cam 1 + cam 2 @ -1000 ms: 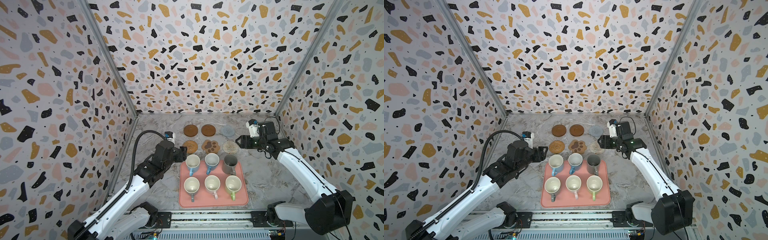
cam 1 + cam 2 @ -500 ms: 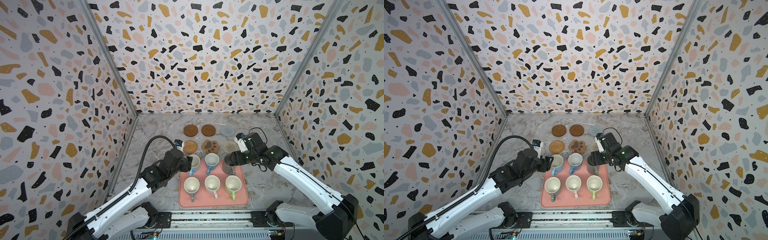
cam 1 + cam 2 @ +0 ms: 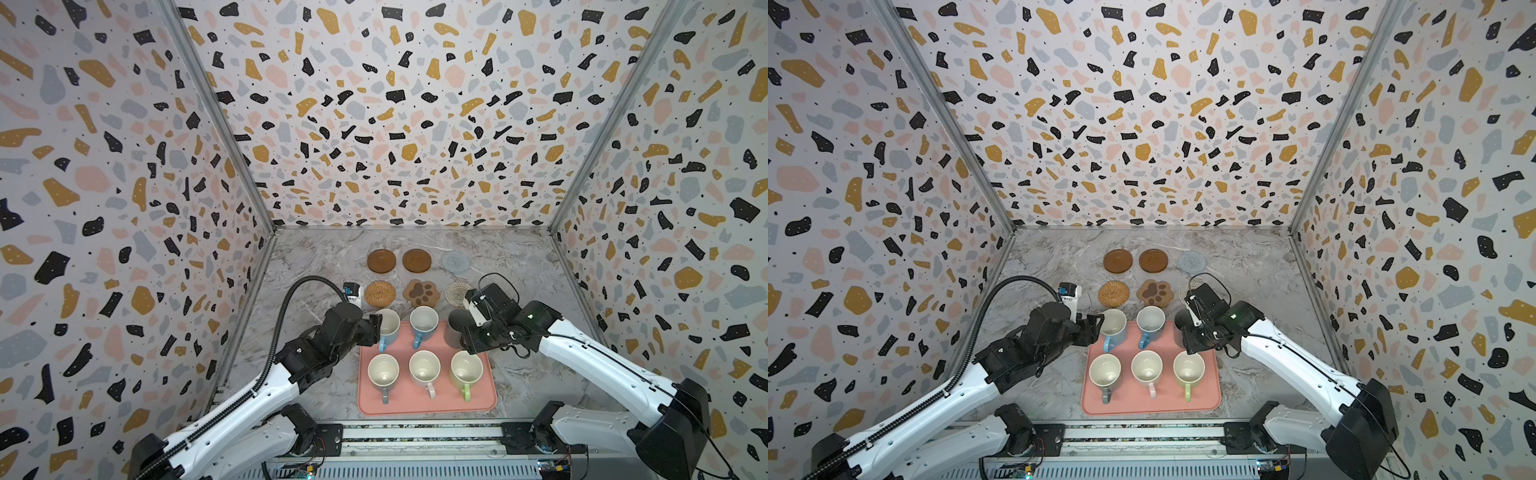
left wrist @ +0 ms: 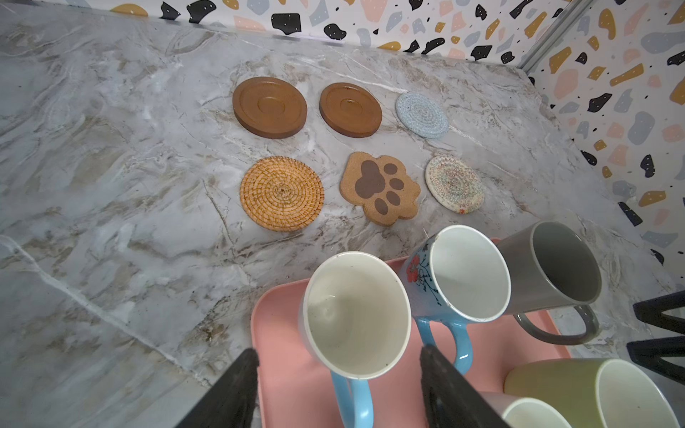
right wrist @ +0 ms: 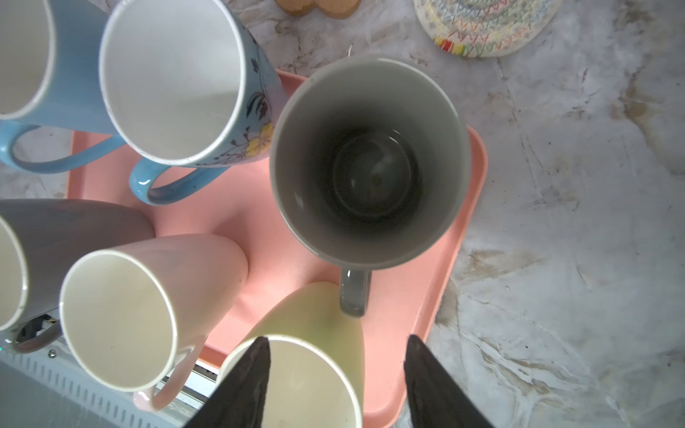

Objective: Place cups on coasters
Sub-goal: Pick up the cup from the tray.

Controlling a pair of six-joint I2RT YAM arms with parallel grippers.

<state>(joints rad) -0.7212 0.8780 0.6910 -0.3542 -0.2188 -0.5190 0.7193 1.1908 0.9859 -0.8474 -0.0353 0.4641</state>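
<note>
We see left gripper (image 4: 339, 354) spread wide at the plain blue mug (image 4: 356, 315), right gripper (image 5: 337, 340) parted, empty, by the dark grey mug (image 5: 367, 163)

You have no lettering, number, brand or label to read in any view. The only markings are pictures. One is a flower print on the side of the light blue mug (image 4: 465, 276), right of centre in the lower half of the left wrist view. The other is the dark pads on the paw-shaped coaster (image 4: 380, 188), just right of centre in that view. Neither carries words.
</note>
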